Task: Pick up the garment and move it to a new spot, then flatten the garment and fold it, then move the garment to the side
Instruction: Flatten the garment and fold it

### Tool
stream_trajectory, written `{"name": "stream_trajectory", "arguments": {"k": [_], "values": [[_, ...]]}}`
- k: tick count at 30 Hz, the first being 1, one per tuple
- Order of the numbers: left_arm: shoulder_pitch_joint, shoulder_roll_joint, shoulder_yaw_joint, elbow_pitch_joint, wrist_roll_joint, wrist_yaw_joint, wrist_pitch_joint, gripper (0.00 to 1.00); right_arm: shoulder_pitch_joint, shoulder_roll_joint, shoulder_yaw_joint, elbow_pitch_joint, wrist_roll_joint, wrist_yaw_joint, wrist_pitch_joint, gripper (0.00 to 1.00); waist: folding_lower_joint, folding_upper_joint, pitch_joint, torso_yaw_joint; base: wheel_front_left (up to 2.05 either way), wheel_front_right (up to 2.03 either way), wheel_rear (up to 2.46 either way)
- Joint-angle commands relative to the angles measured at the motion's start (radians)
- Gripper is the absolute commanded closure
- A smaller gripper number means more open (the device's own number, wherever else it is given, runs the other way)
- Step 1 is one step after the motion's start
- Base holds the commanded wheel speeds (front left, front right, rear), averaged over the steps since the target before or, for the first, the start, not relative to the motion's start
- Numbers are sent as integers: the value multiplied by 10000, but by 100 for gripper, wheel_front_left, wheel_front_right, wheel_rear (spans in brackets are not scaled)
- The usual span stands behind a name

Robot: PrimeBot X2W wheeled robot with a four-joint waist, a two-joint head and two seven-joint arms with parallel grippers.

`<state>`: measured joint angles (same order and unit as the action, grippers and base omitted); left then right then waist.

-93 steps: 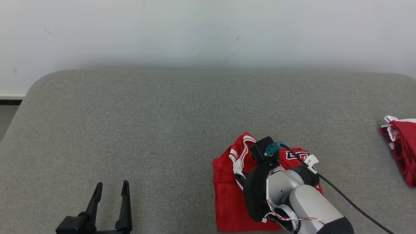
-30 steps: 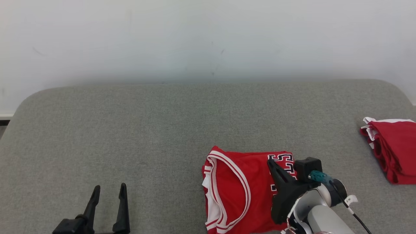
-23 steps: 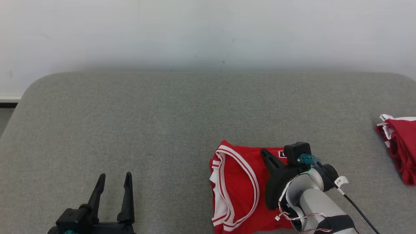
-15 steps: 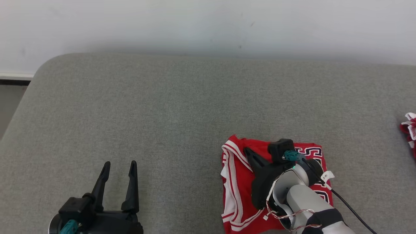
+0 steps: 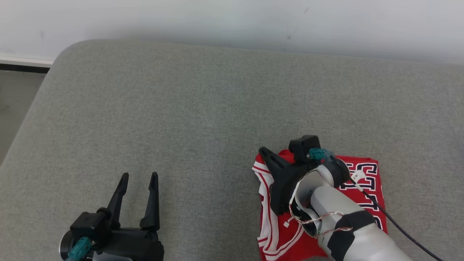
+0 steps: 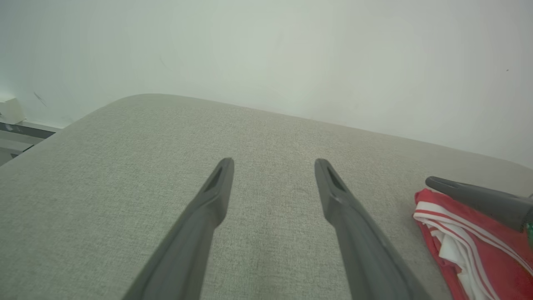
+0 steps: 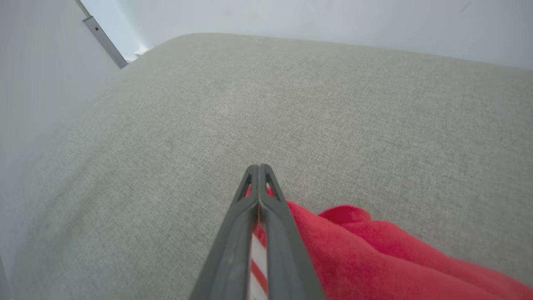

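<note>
Head view: the garment (image 5: 366, 188), a red jersey folded into a flat packet, lies on the grey cushion (image 5: 181, 108) at the lower right, near the robot's side; its striped trim edge faces the robot's left, the lettering its right. The near end runs off the bottom, so I judge the long axis near-to-far, not certain. The right gripper (image 5: 261, 150) rests over the far left corner, fingers together; the left gripper (image 5: 140, 175) hovers well apart at the lower left, its 2 fingers spread and empty.

Left wrist view: the left gripper (image 6: 273, 162) stands wide over bare cushion; the garment (image 6: 458, 233) sits off to the side under the right gripper (image 6: 433, 182).

Right wrist view: the right gripper (image 7: 259, 167) is closed, striped cloth showing through the slit; pinched or merely beneath, I cannot tell. The garment (image 7: 354, 250) looks light, soft and slippery; best taken at the doubled trim edge.
</note>
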<state>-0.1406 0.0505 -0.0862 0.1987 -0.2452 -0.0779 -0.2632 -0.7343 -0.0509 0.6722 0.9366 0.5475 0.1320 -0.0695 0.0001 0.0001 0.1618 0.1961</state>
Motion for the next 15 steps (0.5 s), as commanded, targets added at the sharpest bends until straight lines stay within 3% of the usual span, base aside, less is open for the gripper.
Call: {"name": "stream_trajectory", "arguments": {"k": [1,8,12,15], "values": [[-129,1,27,15,-9,61,-11,0,-138,7,37,-54,144,-28,-155,100,-1,-1,-42,-52,0,0,0],[253,1,538,15,212,48,-11,0,-611,8,45,-229,576,-28,-1570,100,-1,-1,-529,-721,0,0,0],[527,2,972,-58,399,42,-12,0,-532,-25,-372,-308,-43,-28,-1905,100,-1,-1,-925,-1326,0,0,0],[740,-1,1241,-130,498,46,-10,0,-154,-420,-1063,-814,-633,-28,-1955,100,-1,-1,-1209,-1758,0,0,0]]}}
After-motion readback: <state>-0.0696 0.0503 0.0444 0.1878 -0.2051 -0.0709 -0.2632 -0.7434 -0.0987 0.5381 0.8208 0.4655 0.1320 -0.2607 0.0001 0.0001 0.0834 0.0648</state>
